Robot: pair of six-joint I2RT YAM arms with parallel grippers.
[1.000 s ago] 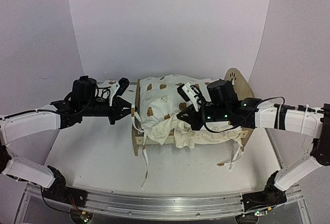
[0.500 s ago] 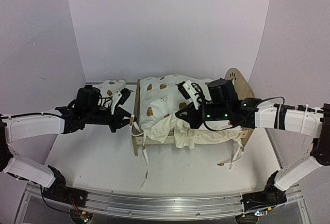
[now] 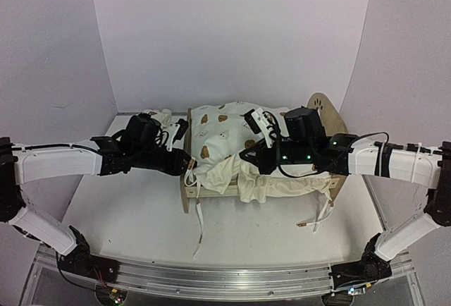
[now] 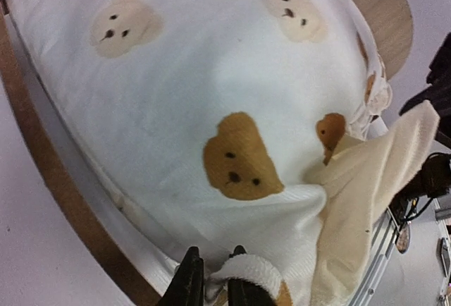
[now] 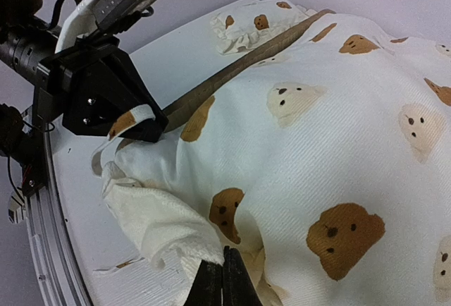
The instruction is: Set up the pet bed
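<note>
The pet bed [image 3: 325, 112] stands mid-table, its light wooden boards at either end. The big bear-print cushion [image 3: 225, 133] lies heaped on it, its front edge folded back so the cream underside shows. My left gripper [image 3: 189, 163] is at the bed's left board [image 4: 42, 172], at the cushion's near corner. Its jaws [image 4: 211, 267] stand a narrow gap apart, and a white tie loops over one finger. My right gripper [image 3: 246, 156] is over the cushion's front edge. In its wrist view the gripper [image 5: 223, 267] is shut on a pinch of cushion [image 5: 352, 144] fabric.
The small matching pillow [image 3: 158, 115] lies on the table behind the left arm, left of the bed. White ties hang off the bed's front onto the table on the left [image 3: 199, 228] and on the right [image 3: 320, 214]. White walls enclose the table.
My left arm has moved down by the bed's left board and the cushion's corner, and its jaws have parted a little. The right arm has stayed put.
</note>
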